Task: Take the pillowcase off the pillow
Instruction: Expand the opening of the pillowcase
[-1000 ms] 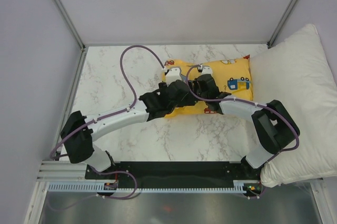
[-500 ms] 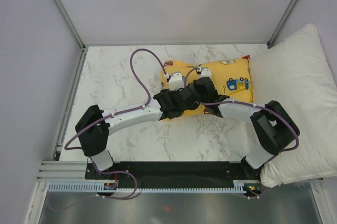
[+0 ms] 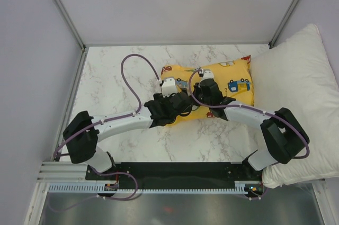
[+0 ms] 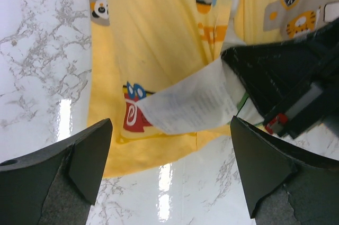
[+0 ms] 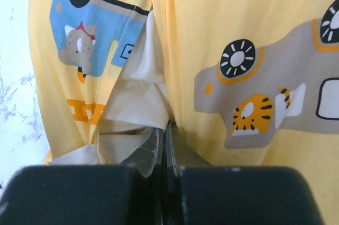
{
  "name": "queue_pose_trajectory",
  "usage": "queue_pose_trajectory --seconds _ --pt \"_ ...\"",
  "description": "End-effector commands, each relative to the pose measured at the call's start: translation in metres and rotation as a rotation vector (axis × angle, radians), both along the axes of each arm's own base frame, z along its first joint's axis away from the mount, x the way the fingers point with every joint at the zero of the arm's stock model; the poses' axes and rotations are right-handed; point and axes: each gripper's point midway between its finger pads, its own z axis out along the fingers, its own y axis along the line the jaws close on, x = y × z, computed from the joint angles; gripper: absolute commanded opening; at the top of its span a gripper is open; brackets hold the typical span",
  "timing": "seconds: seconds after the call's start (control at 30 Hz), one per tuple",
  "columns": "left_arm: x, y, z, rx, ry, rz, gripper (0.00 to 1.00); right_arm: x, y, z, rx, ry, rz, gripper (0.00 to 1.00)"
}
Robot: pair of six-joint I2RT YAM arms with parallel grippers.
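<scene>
The yellow pillowcase [image 3: 233, 79] with cartoon vehicles lies on the marble table [image 3: 116, 77], still round the pillow. Cream pillow fabric [image 5: 135, 100] shows through a slit in the case [image 5: 249, 29]. My right gripper [image 5: 167, 129] is shut at the edge of that slit, pinching the yellow cloth beside the cream. In the top view it [image 3: 201, 99] sits on the case's near left part. My left gripper [image 4: 172, 169] is wide open above the case's near edge [image 4: 153, 50], with yellow and cream cloth between its fingers [image 4: 87, 156]. Plain cream pillow fabric shows by the right gripper's tip.
A much larger white pillow [image 3: 299, 98] fills the table's right side, next to the right arm's elbow. Grey walls close in the left and far sides. Purple cables loop above both wrists. Bare marble lies left of and in front of the case.
My left gripper opened a little wider, reached in toward the case, then drew back to the near left. The right gripper stayed shut on the cloth, and the case's left end bunched slightly.
</scene>
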Motion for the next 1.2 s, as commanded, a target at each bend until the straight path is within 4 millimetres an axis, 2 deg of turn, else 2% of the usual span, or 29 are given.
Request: queue_pose_trajectory --seconds 0.0,0.13,0.23,0.37,0.5,0.57,0.6,0.63,0.7,0.73,0.8,0.83,0.9,1.03,1.07,1.17 --pt "0.025 -0.006 0.026 -0.055 -0.075 0.128 1.00 -0.009 -0.032 -0.001 -0.074 0.014 -0.086 0.00" --pt "0.039 -0.005 0.010 -0.041 -0.042 0.178 1.00 -0.015 -0.030 0.007 -0.071 -0.003 -0.088 0.00" --pt "0.040 -0.007 -0.001 -0.048 -0.010 0.185 1.00 -0.021 -0.032 0.004 -0.077 0.001 -0.091 0.00" --pt "0.036 -0.012 -0.017 -0.019 0.037 0.153 1.00 -0.024 -0.033 0.002 -0.088 0.002 -0.096 0.00" --pt "0.026 -0.027 -0.046 -0.012 0.129 0.100 1.00 -0.023 -0.034 -0.004 -0.109 0.009 -0.106 0.00" --pt "0.023 -0.033 -0.051 -0.003 0.146 0.075 0.99 -0.021 -0.036 -0.008 -0.132 0.012 -0.113 0.00" --pt "0.021 -0.036 -0.052 -0.003 0.153 0.062 0.95 -0.021 -0.037 -0.011 -0.141 0.015 -0.118 0.00" --pt "0.017 -0.038 -0.055 0.005 0.159 0.050 0.80 -0.021 -0.038 -0.013 -0.152 0.017 -0.122 0.00" --pt "0.015 -0.035 -0.056 0.011 0.159 0.052 0.63 -0.020 -0.043 -0.021 -0.189 0.026 -0.133 0.00" --pt "0.015 -0.033 -0.051 0.004 0.150 0.054 0.50 -0.019 -0.045 -0.022 -0.197 0.026 -0.138 0.00" --pt "0.014 -0.027 -0.049 0.018 0.143 0.053 0.37 -0.018 -0.049 -0.028 -0.223 0.031 -0.153 0.00" --pt "0.013 -0.024 -0.048 0.023 0.141 0.052 0.21 -0.018 -0.051 -0.030 -0.233 0.034 -0.156 0.00" --pt "0.012 -0.020 -0.045 0.026 0.140 0.046 0.04 -0.018 -0.054 -0.035 -0.251 0.040 -0.168 0.00" --pt "0.009 -0.010 -0.039 0.024 0.143 0.053 0.02 -0.016 -0.060 -0.042 -0.289 0.046 -0.193 0.00" --pt "0.007 -0.007 -0.032 0.009 0.135 0.056 0.02 -0.015 -0.063 -0.045 -0.297 0.052 -0.202 0.00" --pt "0.003 0.007 -0.031 0.014 0.137 0.063 0.02 -0.012 -0.072 -0.055 -0.305 0.082 -0.218 0.00"
